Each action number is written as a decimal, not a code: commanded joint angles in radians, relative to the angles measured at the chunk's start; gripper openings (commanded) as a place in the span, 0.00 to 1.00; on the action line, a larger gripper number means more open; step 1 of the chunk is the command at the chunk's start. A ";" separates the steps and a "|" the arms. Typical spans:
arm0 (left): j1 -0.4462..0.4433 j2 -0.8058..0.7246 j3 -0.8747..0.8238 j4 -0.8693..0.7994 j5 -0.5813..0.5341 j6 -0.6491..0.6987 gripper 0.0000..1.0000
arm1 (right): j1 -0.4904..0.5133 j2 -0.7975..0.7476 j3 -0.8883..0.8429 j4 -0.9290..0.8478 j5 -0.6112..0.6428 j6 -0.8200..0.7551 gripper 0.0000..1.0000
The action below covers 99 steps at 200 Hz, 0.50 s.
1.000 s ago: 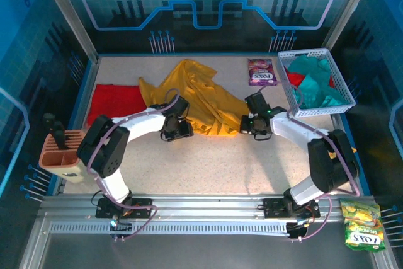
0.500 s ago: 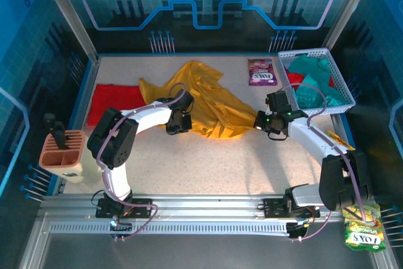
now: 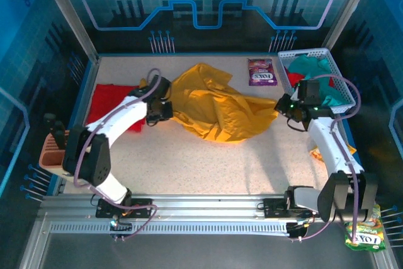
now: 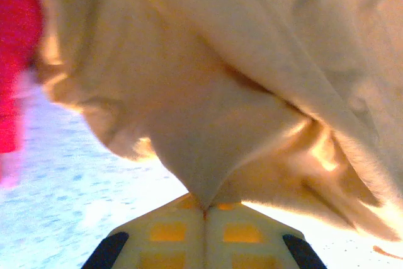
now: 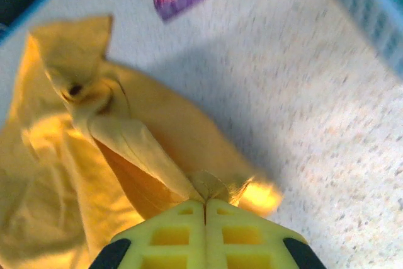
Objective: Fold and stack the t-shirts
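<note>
FOX'S stands on the yellow-green packet (image 3: pixel 364 236); white lettering on the purple packet (image 3: pixel 262 72) also reads FOX'S.

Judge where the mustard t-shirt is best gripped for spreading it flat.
Probably at its two opposite ends, one from each side, as now: the left gripper pinches the left edge of the mustard t-shirt, the right gripper the right tip. The middle is bunched.

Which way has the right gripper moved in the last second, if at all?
Yes. The right gripper has moved right and slightly away, from mid-table to just beside the basket, shut on the yellow t-shirt and dragging its edge along.
</note>
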 commanded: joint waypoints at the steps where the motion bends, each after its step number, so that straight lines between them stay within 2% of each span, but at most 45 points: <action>1: 0.070 -0.069 0.002 -0.125 -0.040 0.064 0.00 | -0.069 -0.050 0.055 0.008 0.020 0.035 0.00; 39: 0.212 -0.080 0.110 -0.186 -0.048 0.102 0.00 | -0.222 -0.078 0.102 0.008 0.023 0.061 0.00; 62: 0.228 -0.032 0.235 -0.192 -0.095 0.142 0.00 | -0.263 -0.046 0.115 0.017 0.010 0.084 0.00; 99: 0.231 0.172 0.489 -0.220 -0.100 0.180 0.00 | -0.256 0.092 0.145 0.062 -0.032 0.104 0.00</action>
